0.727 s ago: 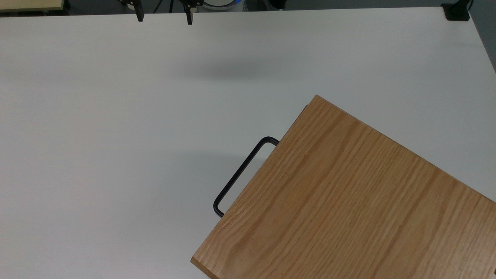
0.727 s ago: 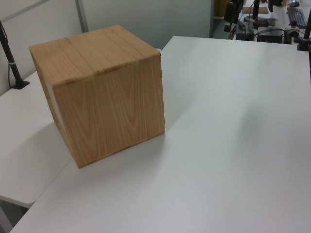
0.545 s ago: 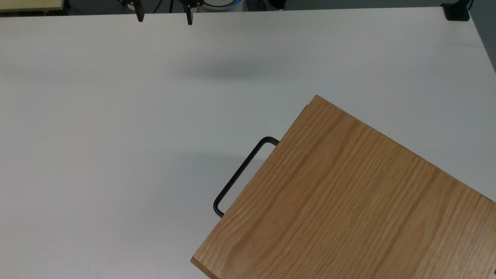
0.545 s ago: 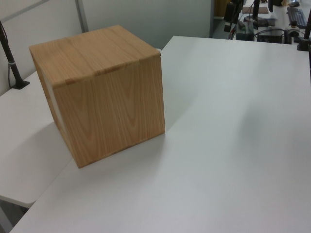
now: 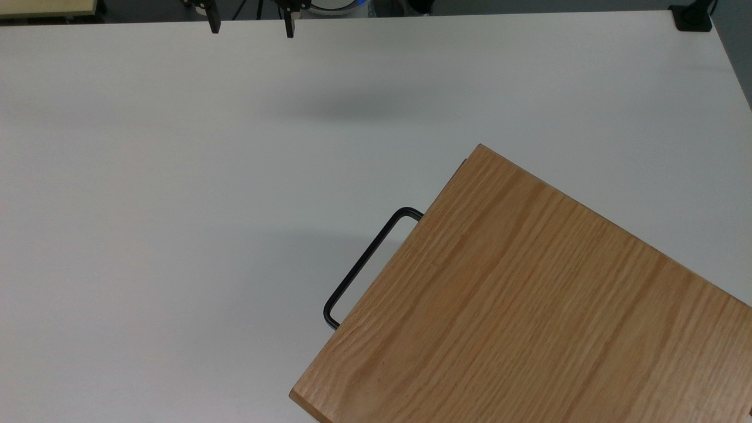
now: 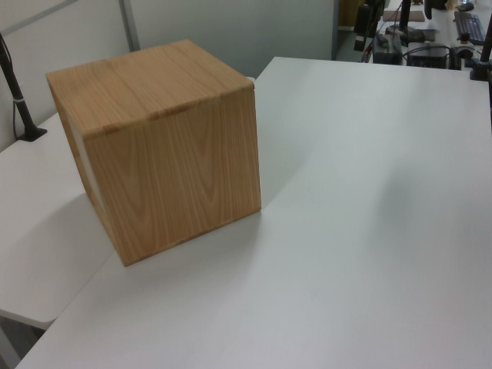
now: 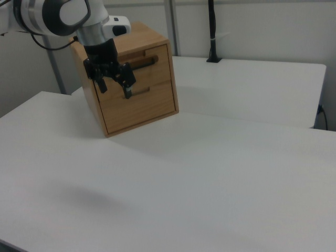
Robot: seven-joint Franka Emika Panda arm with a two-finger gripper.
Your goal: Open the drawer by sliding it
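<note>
The drawer (image 7: 142, 65) sits shut in the upper front of the cabinet (image 7: 131, 84), upper left of the right view; likely stiff wood that slides easily, best taken by its thin black handle (image 5: 367, 264), mid-frame in the top view; the hand (image 5: 251, 26) hangs spread open and empty over the tabletop (image 5: 176, 176), well apart from the handle.

The cabinet (image 5: 529, 299) is warm honey-oak with darker streaked grain running along its top; in the left view its side (image 6: 181, 173) shows looping, arched grain. The handle (image 5: 364, 264) is thin matte black. The table (image 5: 176, 176) is plain pale grey-white. In the right view the arm (image 7: 58, 16) is white with dark grey bands, the gripper (image 7: 114, 84) black
</note>
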